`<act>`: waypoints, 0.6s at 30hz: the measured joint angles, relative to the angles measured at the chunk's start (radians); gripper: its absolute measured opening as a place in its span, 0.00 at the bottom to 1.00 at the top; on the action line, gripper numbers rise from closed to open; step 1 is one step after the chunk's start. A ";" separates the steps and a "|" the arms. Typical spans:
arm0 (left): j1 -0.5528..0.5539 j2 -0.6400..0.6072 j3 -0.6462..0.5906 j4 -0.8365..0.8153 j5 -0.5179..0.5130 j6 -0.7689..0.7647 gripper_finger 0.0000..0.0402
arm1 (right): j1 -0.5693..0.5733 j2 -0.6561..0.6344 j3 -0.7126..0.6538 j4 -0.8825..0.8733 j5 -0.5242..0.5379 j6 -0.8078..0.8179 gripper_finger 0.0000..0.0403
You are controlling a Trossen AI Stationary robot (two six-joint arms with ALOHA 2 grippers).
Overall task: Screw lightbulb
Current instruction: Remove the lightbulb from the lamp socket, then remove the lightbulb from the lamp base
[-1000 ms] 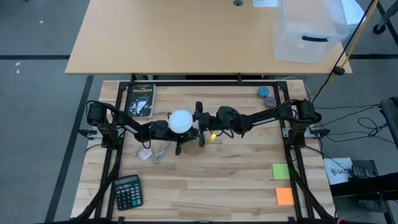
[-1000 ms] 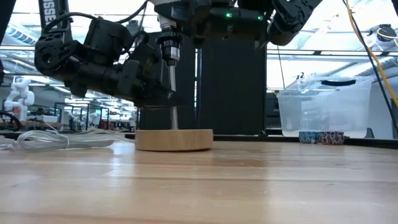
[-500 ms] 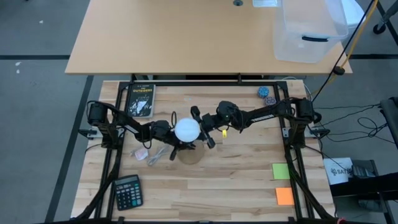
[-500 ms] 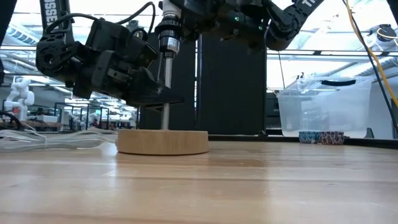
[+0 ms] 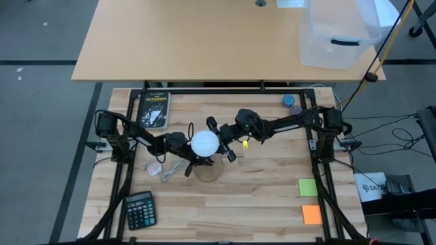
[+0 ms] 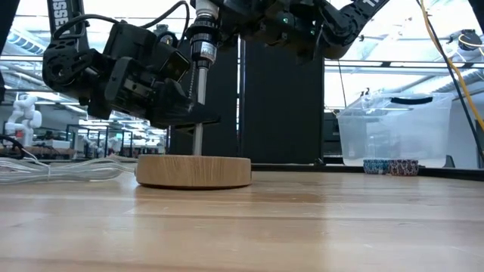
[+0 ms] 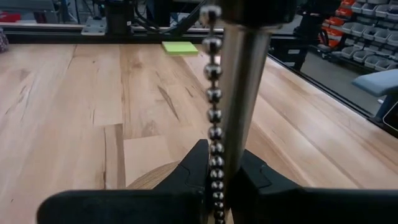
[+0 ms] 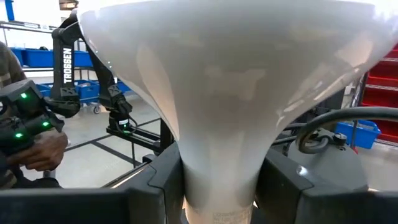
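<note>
A lamp stand rests on its round wooden base (image 6: 193,171) on the table, with a thin metal rod (image 6: 198,106) rising to a socket (image 6: 203,41). A bead chain (image 7: 213,124) hangs beside the rod. The white lightbulb (image 5: 204,143) sits atop the stand, above the top edge of the low view. My left gripper (image 6: 189,121) comes from the table's left and is shut on the rod. My right gripper (image 5: 219,141) comes from the right and is shut on the bulb. Whether the bulb's screw base is in the socket is hidden. My left gripper pinches the metal rod (image 7: 239,149) between its two fingers, low on the rod, a little above the wooden base. The fingers come nearly level from the table's left and lie across the rod, which stands about upright with its base on the table. My right gripper pinches the bulb's tapering neck (image 8: 217,168) between its two fingers, below the wide dome. It comes about level from the table's right. The bulb stands dome up over the stand.
A book (image 5: 154,109) lies far left and a calculator (image 5: 139,209) near left. A bundled white cord lies beside the stand. Green (image 5: 308,187) and orange (image 5: 311,214) notes lie near right. A clear bin (image 5: 337,34) is on the table behind. A person's hand (image 8: 37,149) shows beyond.
Both grippers have swung about their wrists while keeping their holds. The stand's wooden base has slid toward the table's near edge and a little left in the low view, and now shows below the bulb in the high view. The bulb has shifted slightly toward the near edge.
</note>
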 joint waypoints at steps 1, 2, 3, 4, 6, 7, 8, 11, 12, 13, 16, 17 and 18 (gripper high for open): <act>0.000 0.000 0.000 0.000 -0.001 -0.001 0.08 | 0.000 0.000 0.000 0.000 0.000 0.005 0.36; 0.000 0.000 0.000 0.000 -0.007 -0.002 0.08 | 0.000 0.000 0.001 -0.001 0.000 0.013 0.36; -0.001 0.000 0.000 0.000 -0.017 -0.003 0.08 | 0.000 0.000 0.002 -0.002 0.001 0.017 0.37; -0.002 0.000 -0.001 0.000 -0.026 -0.003 0.08 | 0.000 0.000 0.002 -0.007 0.001 0.018 0.38; -0.002 0.000 -0.002 0.000 -0.038 -0.002 0.08 | 0.002 -0.002 0.005 -0.015 0.002 0.013 0.43; -0.003 0.000 -0.002 0.000 -0.043 0.001 0.08 | 0.006 -0.003 0.005 -0.011 0.007 0.012 0.46; -0.004 0.000 -0.003 0.000 -0.046 0.005 0.08 | 0.008 -0.005 0.006 -0.008 0.014 0.012 0.50; -0.004 0.000 -0.003 0.001 -0.060 0.005 0.08 | 0.008 -0.010 0.008 -0.020 0.018 0.012 0.59; -0.004 0.000 -0.003 0.002 -0.070 0.005 0.08 | 0.008 -0.014 0.008 -0.038 0.019 0.012 0.61; -0.004 0.000 -0.003 0.002 -0.077 0.004 0.08 | 0.008 -0.019 0.008 -0.062 0.019 0.009 0.64; -0.004 0.000 -0.003 0.002 -0.085 0.001 0.08 | 0.009 -0.058 0.008 -0.154 0.021 -0.028 0.68; -0.004 0.000 -0.003 0.002 -0.087 0.000 0.08 | 0.009 -0.072 0.008 -0.186 0.034 -0.046 0.69; -0.003 0.000 -0.003 0.002 -0.089 0.000 0.08 | 0.009 -0.092 0.008 -0.232 0.056 -0.065 0.69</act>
